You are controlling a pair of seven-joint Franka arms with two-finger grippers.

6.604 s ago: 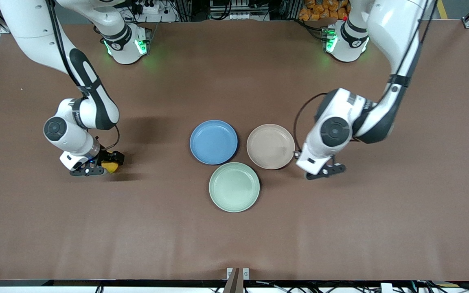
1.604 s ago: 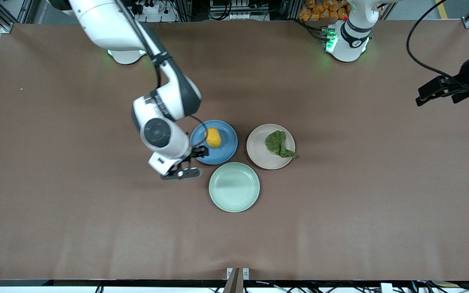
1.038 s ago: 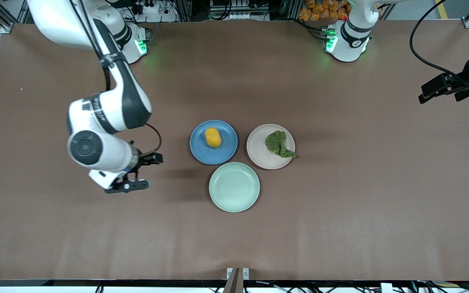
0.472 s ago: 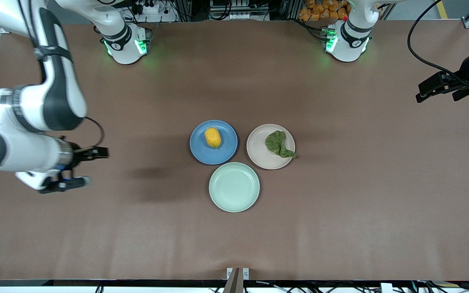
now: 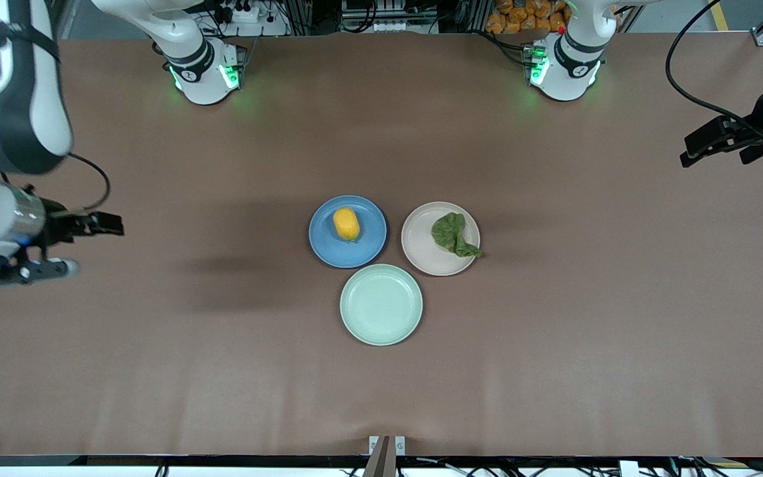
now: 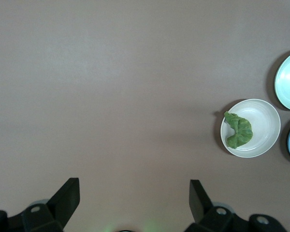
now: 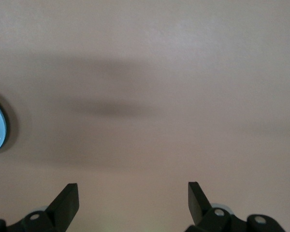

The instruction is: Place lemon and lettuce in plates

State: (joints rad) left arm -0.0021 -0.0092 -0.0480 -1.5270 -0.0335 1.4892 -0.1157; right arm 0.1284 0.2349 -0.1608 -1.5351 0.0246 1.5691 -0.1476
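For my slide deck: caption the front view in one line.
Lemon on the blue plate, lettuce on the beige plate, mint-green plate bare; both claws open at the table's ends.

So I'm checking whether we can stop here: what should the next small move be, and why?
Probably none beyond parking both arms. The lemon lies in the blue plate, and the lettuce in the beige plate, tip over the rim. The right gripper and left gripper are open, over bare table.
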